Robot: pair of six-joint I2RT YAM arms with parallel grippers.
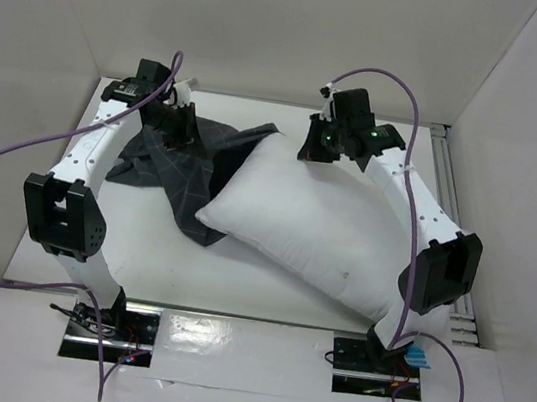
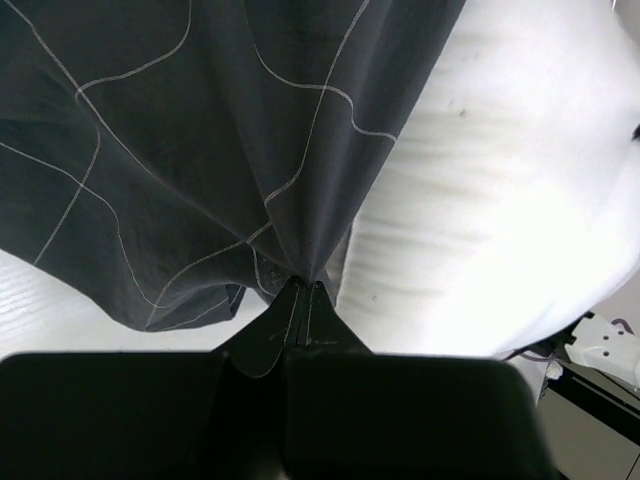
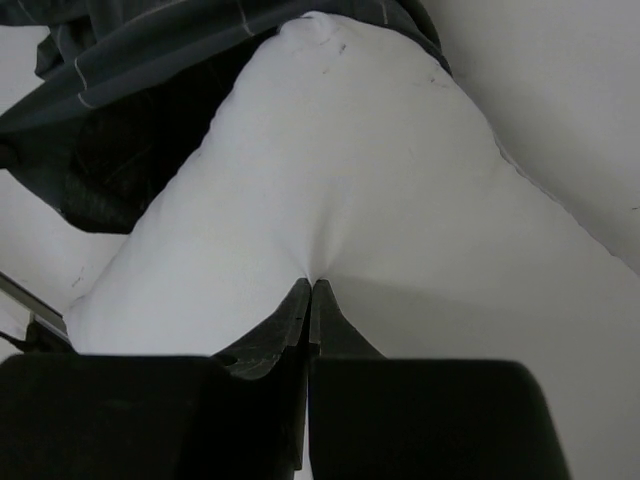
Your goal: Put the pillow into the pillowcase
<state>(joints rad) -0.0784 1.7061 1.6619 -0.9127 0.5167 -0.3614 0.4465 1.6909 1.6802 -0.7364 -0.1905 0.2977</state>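
The left gripper [image 2: 300, 290] is clamped on a bunched fold of the pillowcase [image 1: 167, 171] near the far left corner of the desk [image 1: 138, 262]. The right gripper [image 3: 312, 290] pinches a small tuck of the pillow [image 1: 315, 228] by the far edge. Either thin pinch could slip. With the cloth gathered rather than spread, the pillow may simply shove the case along. The pillow's long axis runs diagonally, from the near right corner toward the far middle, with its far end against the case.
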